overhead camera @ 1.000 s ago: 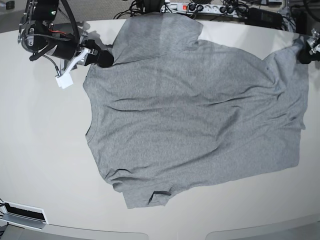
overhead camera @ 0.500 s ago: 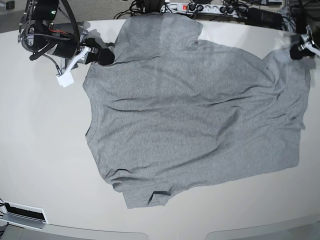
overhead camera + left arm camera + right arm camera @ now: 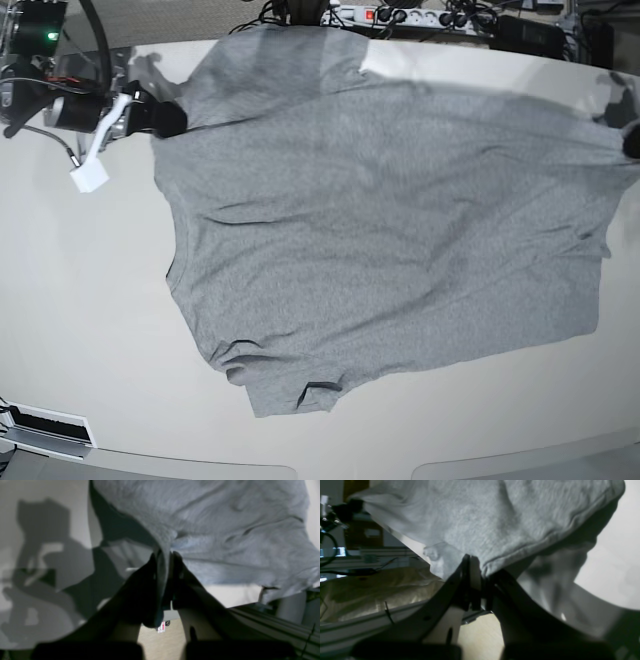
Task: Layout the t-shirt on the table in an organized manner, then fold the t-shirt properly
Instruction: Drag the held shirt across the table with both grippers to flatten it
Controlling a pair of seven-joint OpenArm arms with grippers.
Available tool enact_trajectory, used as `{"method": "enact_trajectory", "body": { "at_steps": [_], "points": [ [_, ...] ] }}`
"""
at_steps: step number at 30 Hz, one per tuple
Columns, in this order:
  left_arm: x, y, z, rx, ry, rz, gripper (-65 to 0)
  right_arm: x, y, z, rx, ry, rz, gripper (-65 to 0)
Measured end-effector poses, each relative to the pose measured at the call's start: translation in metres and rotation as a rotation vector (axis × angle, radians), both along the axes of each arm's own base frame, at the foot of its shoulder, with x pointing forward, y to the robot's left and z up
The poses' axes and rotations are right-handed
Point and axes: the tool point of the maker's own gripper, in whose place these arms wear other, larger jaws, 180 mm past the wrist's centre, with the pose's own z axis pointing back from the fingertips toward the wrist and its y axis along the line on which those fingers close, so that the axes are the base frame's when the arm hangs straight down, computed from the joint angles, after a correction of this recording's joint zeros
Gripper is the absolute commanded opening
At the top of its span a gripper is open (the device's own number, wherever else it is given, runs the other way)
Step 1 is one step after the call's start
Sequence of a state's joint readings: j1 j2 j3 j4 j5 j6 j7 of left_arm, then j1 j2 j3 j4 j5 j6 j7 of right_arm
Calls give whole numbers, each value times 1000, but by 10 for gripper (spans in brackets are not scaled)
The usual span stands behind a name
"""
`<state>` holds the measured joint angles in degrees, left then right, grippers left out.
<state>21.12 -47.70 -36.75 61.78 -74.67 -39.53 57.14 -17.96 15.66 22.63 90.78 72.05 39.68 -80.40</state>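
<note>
The heather-grey t-shirt [image 3: 380,230] lies plain side up on the white table [image 3: 80,330], with its far edge pulled taut between both arms. My right gripper [image 3: 168,118], at the base view's upper left, is shut on the shirt's edge by the far sleeve. Its wrist view shows the fingers [image 3: 465,580] pinching the hem of the t-shirt [image 3: 495,517]. My left gripper [image 3: 630,140], at the right border, is shut on the shirt's far right corner. In the left wrist view a ridge of the t-shirt [image 3: 225,517] is clamped between the dark fingers [image 3: 150,580].
A power strip with tangled cables [image 3: 400,15] runs along the table's far edge. A small white block [image 3: 90,178] dangles from the right arm over the table. A flat white-and-black piece [image 3: 45,430] sits at the near left corner.
The left gripper has closed on the shirt's right corner. The right arm has moved left with the cloth. The far edge is now stretched wider and straighter.
</note>
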Motion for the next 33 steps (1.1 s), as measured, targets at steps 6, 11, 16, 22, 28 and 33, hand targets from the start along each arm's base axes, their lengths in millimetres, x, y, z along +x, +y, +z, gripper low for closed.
{"method": "enact_trajectory", "body": {
  "at_steps": [6, 11, 16, 22, 28, 33],
  "points": [
    [14, -16, 33, -41, -21, -107, -650, -31, -5, 10, -53, 7, 62, -650],
    [6, -29, 38, 6, 57, -238, -650, -34, 8, 41, -77, -96, 126, -650],
    [-9, -29, 31, 11, 112, -254, -650, -44, 14, 50, -97, -116, 163, -650],
    [-36, -28, 19, 6, 196, -257, -650, -60, 7, 38, -150, -62, 171, -650],
    [-66, -26, 8, 5, 305, -279, -650, -79, 5, 31, -158, -6, 176, -650],
    [-71, -19, 13, 33, 346, -302, -650, -90, 1, 26, -185, 29, 184, -650]
  ]
}}
